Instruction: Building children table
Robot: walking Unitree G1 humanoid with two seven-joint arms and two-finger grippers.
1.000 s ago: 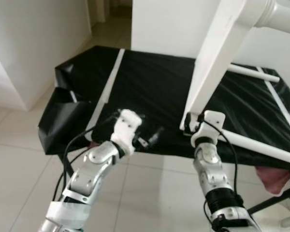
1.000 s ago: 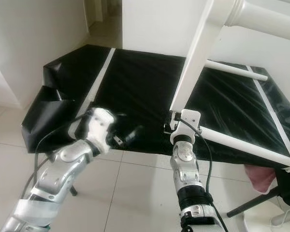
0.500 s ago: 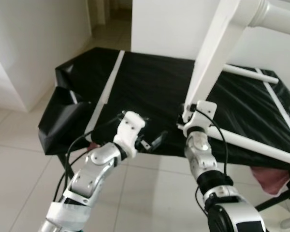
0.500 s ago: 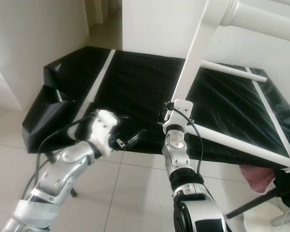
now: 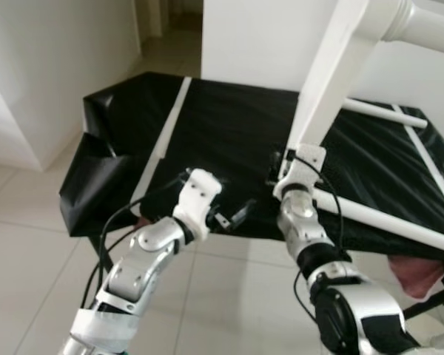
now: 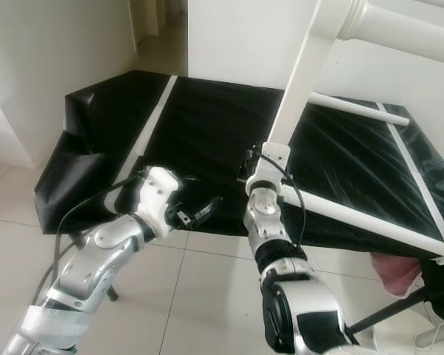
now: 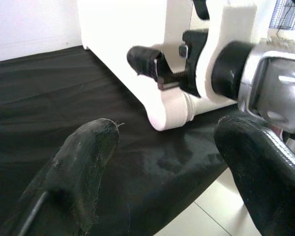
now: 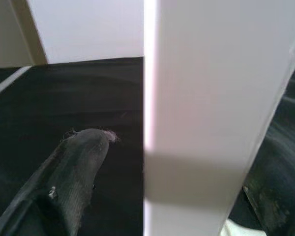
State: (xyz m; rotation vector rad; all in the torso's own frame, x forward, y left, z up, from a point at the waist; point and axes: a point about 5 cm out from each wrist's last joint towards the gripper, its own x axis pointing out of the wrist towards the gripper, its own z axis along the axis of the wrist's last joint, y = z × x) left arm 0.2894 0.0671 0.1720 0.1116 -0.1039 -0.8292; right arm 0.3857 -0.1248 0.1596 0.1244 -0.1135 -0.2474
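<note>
A white table frame leans on the black-covered table (image 5: 222, 133). Its flat white leg (image 5: 325, 96) slopes down to the front edge, and a white rail (image 5: 385, 218) runs off to the right from its foot. My right gripper (image 5: 287, 164) is at the foot of that leg. In the right wrist view the leg (image 8: 211, 123) stands between the two fingers (image 8: 73, 167), with a gap beside it. My left gripper (image 5: 233, 214) hovers open over the table's front edge, left of the leg. Its wide-apart fingers (image 7: 83, 162) point at the leg's foot (image 7: 162, 105).
A long white strip (image 5: 170, 118) lies along the left side of the black cover, which sags in folds at the left corner (image 5: 96, 177). A white dowel (image 5: 385, 111) crosses behind the leg. A pink cloth (image 5: 418, 274) sits low at the right. Pale tiled floor (image 5: 29, 244) lies below.
My right gripper has moved up and to the left. The left gripper has stayed nearly in place.
</note>
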